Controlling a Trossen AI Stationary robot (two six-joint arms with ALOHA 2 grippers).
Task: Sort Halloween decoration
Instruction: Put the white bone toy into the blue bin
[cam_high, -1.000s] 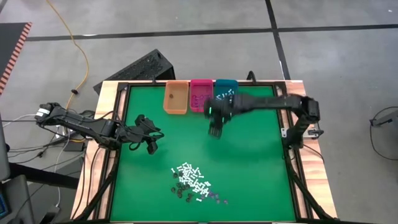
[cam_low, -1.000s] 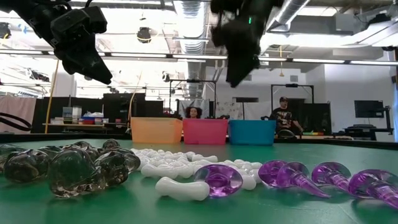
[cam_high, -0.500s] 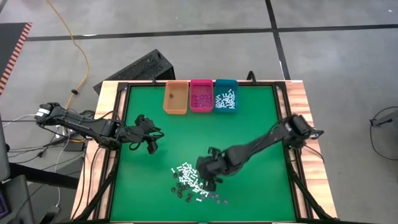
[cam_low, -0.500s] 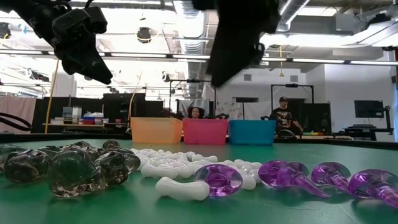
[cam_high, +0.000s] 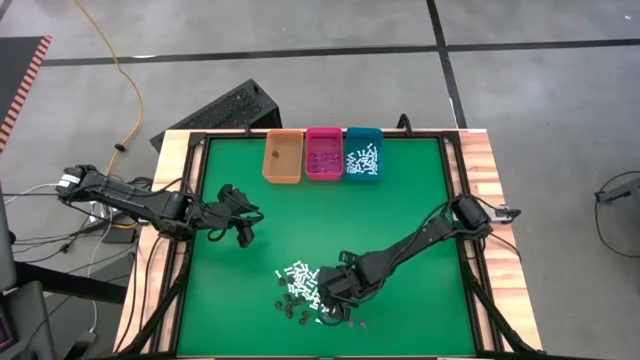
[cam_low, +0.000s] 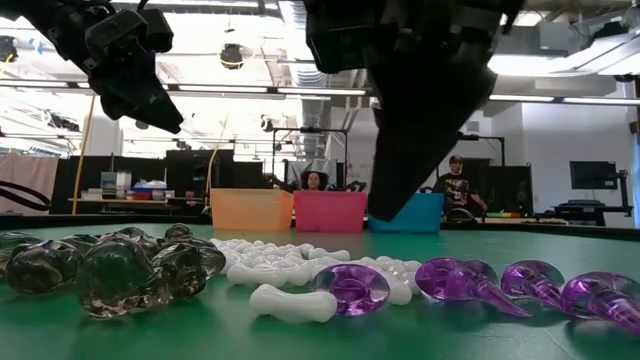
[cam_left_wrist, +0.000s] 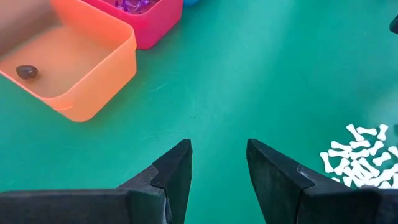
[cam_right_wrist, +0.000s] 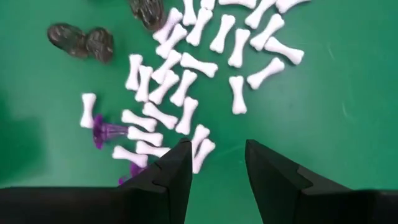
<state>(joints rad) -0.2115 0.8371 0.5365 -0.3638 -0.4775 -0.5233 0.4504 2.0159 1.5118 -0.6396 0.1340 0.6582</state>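
The right gripper (cam_high: 335, 296), a second ago up beside the bins at the far edge of the green counter (cam_high: 410, 210), has swung down and now hangs just above the pile of Halloween decoration (cam_high: 305, 283) near the counter's front. Its fingers (cam_right_wrist: 177, 168) are parted with nothing between them, poised over scattered white bones (cam_right_wrist: 186, 68), a few purple spikes (cam_right_wrist: 106, 132) and dark lumps (cam_right_wrist: 81, 40). The bones lie thickest directly ahead of the fingertips, some touching or overlapping one another.

The left gripper (cam_high: 243, 228) waits over bare counter toward the left side, its fingers (cam_left_wrist: 177, 168) likewise apart and empty.

At the back, the teal bin (cam_high: 363, 153) already holds white bones, the pink bin (cam_high: 323, 153) holds purple pieces, and the orange bin (cam_left_wrist: 81, 62) shows a single dark piece.

The return to the pile suggests another pick is about to begin, most likely a white bone; much of the pile remains unsorted.
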